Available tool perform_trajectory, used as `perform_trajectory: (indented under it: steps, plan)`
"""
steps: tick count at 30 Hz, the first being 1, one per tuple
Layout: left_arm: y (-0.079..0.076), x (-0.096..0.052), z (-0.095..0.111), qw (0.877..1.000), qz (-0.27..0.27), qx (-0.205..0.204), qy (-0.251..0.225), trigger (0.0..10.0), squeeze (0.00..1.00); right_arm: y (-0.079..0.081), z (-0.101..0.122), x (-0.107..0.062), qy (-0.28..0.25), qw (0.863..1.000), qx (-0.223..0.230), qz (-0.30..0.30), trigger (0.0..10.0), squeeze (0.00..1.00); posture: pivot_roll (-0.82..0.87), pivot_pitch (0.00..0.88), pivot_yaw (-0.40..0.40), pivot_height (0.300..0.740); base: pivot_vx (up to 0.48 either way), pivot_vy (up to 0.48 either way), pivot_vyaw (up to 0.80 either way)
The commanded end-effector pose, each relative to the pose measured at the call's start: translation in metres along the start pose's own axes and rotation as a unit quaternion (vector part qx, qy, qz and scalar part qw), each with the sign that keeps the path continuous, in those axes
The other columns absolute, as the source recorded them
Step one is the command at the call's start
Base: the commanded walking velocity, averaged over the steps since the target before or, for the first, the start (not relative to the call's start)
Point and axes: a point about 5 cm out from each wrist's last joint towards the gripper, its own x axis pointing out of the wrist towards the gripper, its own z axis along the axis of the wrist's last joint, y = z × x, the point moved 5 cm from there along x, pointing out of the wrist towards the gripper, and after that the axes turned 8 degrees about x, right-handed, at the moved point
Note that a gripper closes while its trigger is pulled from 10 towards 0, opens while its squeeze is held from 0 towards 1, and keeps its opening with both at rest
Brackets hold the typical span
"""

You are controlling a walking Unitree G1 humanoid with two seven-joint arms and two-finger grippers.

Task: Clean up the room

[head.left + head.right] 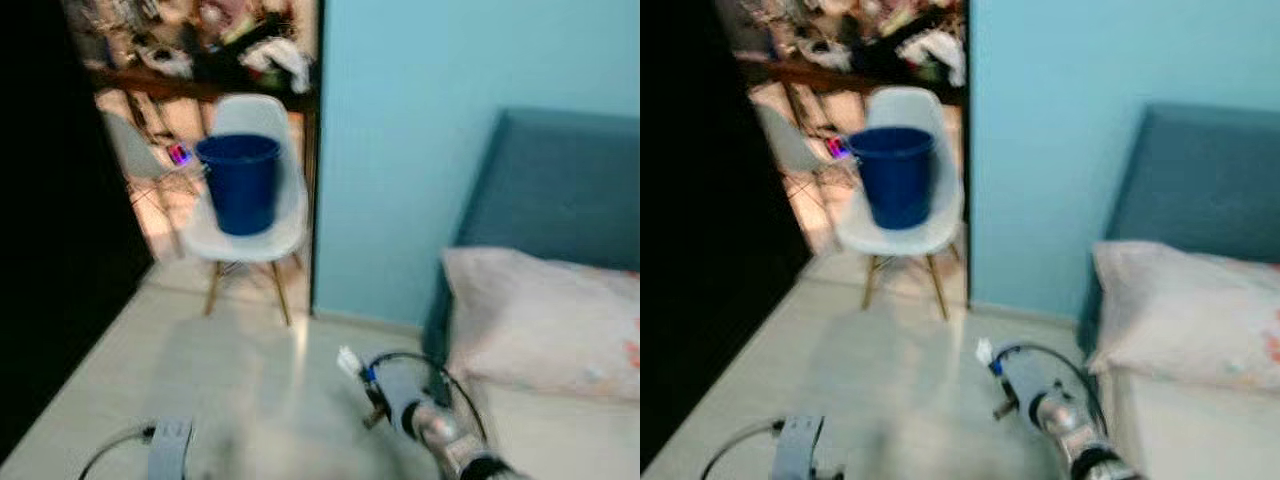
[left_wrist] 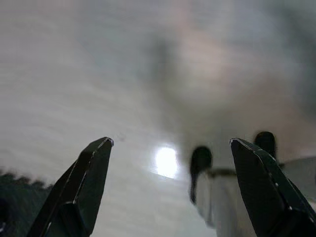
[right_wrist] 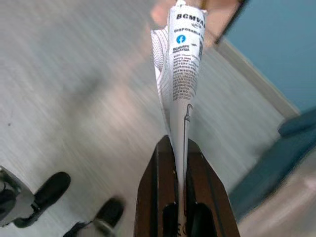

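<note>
One paper wrapper (image 3: 183,69) in right claw (image 3: 180,163)

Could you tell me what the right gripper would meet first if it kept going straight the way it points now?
Probably the pale floor: the right gripper, shut on a printed wrapper, points down at it; depth is unclear.

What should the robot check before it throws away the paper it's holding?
1. Wrapper gripped: ok, the right gripper is shut on it.
2. Bucket in sight: ok, it stands upright on the white chair.
3. Bucket within reach: not ok, it is across the floor.
4. Room inside the bucket: cannot tell.
5. Left gripper free: ok, open and holding nothing.
6. Steady view: not ok, the pictures are blurred.
</note>
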Motion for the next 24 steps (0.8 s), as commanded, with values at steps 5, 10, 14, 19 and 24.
perform_trajectory:
  steps: [5, 10, 14, 19, 24]
  plan:
    - [-0.003, -0.001, -0.011, 1.0, -0.002, -0.004, 0.021, 10.0, 0.0, 0.007, 0.028, 0.005, -0.042, 0.999, -0.02, 0.025, 10.0, 0.0, 0.1, 0.0, -0.021, 0.74, 0.345, 0.0, 0.0]
    - [-0.002, -0.001, -0.011, 1.0, -0.001, -0.006, 0.019, 10.0, 0.0, 0.013, 0.053, 0.008, -0.079, 0.995, -0.035, 0.041, 10.0, 0.0, 0.1, 0.0, -0.019, 0.74, 0.352, 0.0, 0.61]
    - [-0.001, -0.001, -0.01, 1.0, 0.0, -0.006, 0.015, 10.0, 0.0, 0.018, 0.073, 0.008, -0.111, 0.992, -0.031, 0.059, 10.0, 0.0, 0.1, 0.0, -0.022, 0.74, 0.352, 0.0, 0.39]
    - [0.0, 0.001, 0.012, 1.0, 0.002, -0.009, -0.02, 10.0, 0.0, 0.035, 0.115, 0.006, -0.173, 0.977, -0.057, 0.115, 10.0, 0.0, 0.1, 0.0, -0.024, 0.74, 0.35, 0.0, 0.0]
    - [0.003, 0.003, 0.042, 0.998, 0.007, -0.021, -0.065, 10.0, 0.0, 0.042, 0.151, -0.001, -0.227, 0.962, -0.056, 0.142, 10.0, 0.0, 0.1, 0.0, -0.029, 0.74, 0.352, 0.0, 0.0]
